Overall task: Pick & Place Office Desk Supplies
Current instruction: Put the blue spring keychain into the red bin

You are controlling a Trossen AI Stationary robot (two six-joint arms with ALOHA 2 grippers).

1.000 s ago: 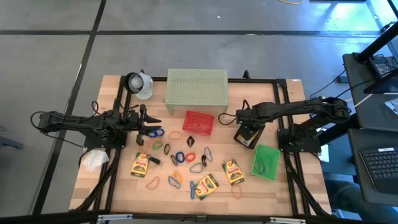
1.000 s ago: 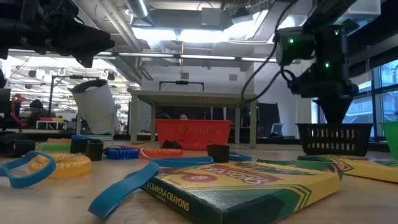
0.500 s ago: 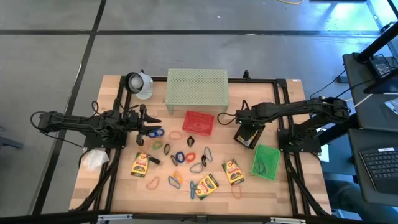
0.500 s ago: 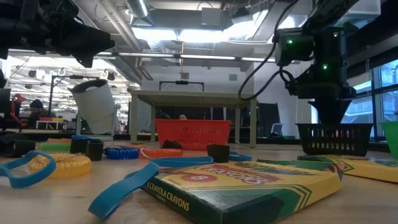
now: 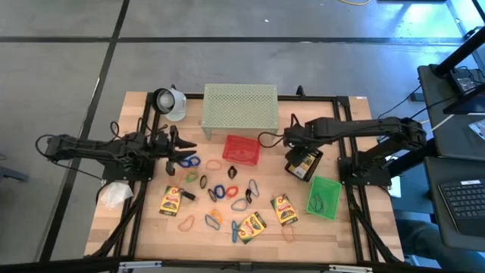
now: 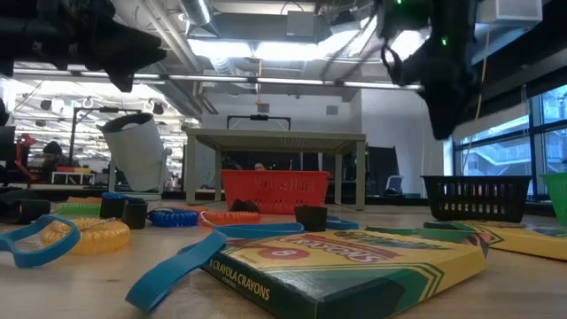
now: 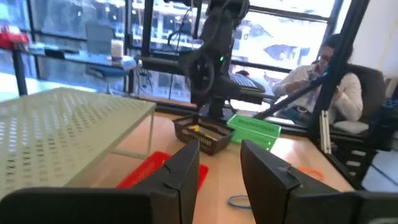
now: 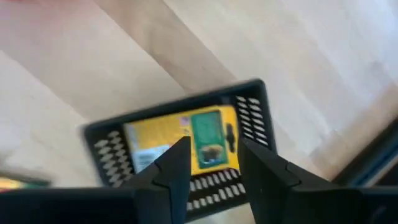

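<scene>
Tabletop crayon box [image 6: 354, 257] reads "CRAYOLA CRAYONS"; both claws, left [image 7: 217, 165] and right [image 8: 208, 162], stand apart.

Black basket [image 7: 200, 132] beside green basket [image 7: 254, 128]

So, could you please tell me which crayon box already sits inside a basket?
The crayon box in the black basket; the other three lie loose on the table.

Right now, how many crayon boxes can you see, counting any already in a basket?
4. One lies in the black basket, the crayon box. Three lie on the table: front left, front centre, and front right beside the green basket. None seems hidden.
</scene>
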